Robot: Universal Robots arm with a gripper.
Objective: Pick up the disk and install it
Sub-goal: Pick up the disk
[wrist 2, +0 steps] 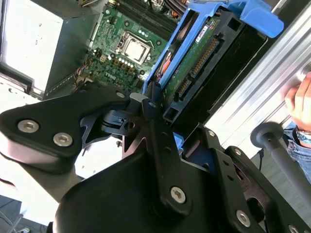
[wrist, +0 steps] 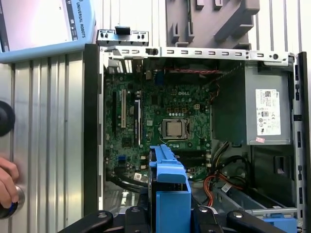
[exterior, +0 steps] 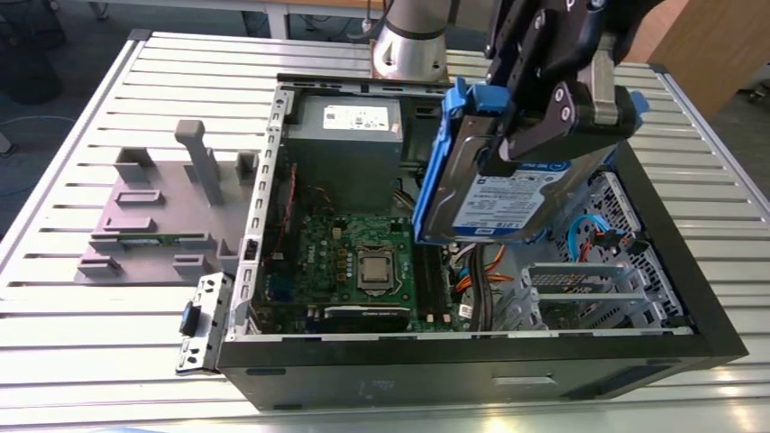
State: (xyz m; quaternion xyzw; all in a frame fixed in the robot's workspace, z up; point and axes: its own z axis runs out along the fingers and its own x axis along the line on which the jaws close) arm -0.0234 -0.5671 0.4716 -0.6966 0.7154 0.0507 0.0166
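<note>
Disk (exterior: 499,203): lifted, gripper (exterior: 547,126) jaws clamped on it, hanging tilted above the open computer case (exterior: 481,361). Installation not yet done.

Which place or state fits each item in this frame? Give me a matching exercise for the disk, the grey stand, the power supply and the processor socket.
Things:
1. disk
2. grey plastic stand
3. power-supply box
4. processor socket

Places or states:
A. on the slatted table, outside the case, at the exterior view's left
B. held tilted above the open case by the tool
C. on the green motherboard
D. inside the case, at its far end in the exterior view, bearing a white sticker

Pairs: 1-B, 2-A, 3-D, 4-C
</note>
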